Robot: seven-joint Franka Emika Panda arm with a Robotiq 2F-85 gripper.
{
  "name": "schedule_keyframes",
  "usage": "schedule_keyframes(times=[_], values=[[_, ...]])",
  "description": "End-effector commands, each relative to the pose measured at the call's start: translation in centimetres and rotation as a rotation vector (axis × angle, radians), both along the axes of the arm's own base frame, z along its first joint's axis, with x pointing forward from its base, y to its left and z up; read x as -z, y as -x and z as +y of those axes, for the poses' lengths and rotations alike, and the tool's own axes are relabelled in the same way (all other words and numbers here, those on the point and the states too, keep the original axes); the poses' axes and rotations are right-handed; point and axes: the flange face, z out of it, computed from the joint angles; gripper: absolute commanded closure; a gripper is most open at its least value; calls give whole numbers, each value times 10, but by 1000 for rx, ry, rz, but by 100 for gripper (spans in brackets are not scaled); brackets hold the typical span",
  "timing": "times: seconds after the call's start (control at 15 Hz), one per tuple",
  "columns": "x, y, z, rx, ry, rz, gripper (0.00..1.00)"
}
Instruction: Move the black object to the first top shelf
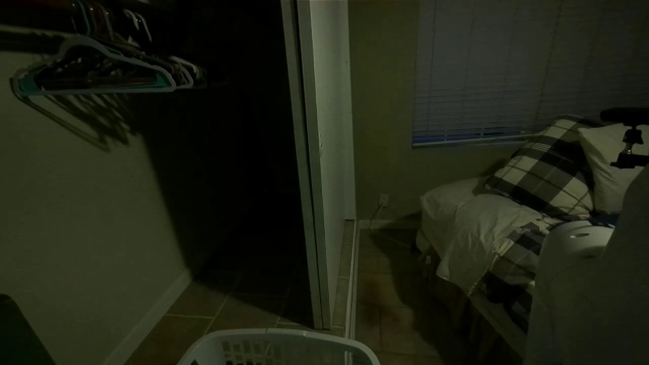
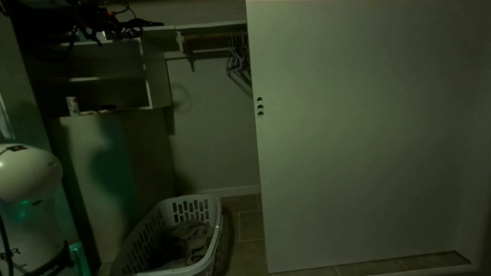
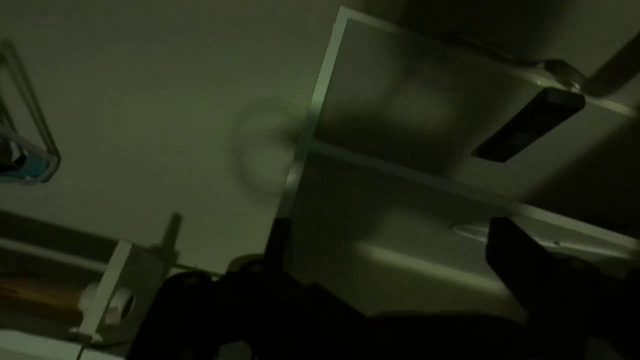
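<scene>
The black object [image 3: 530, 125] is a slim dark bar lying in the lower compartment of the shelf unit [image 3: 315, 107], seen in the wrist view. In an exterior view it is a small dark shape [image 2: 108, 107] on the lowest board. The shelf unit [image 2: 147, 76] has a middle board [image 2: 84, 79] and a top. My gripper [image 3: 390, 237] is open and empty, its fingers wide apart in front of the compartment beyond the middle board. In an exterior view the dark gripper [image 2: 122, 30] is high, near the unit's top; its fingertips are hard to make out there.
A light can [image 2: 73, 106] stands on the lowest board. A pale thin item [image 3: 472, 232] shows behind a finger. Hangers [image 2: 236, 63] hang from a rod beside the unit. A laundry basket [image 2: 216, 234] with clothes stands below. A sliding door [image 2: 345, 134] covers the closet's other side.
</scene>
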Motion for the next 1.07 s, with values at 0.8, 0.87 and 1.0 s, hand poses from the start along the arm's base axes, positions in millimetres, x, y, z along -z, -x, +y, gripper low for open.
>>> schedule_keyframes(times=[0.8, 0.87, 1.0], values=[[-58, -31, 99, -165, -294, 98, 0], [-58, -34, 103, -160, -304, 105, 0], [-55, -39, 111, -147, -320, 116, 0]])
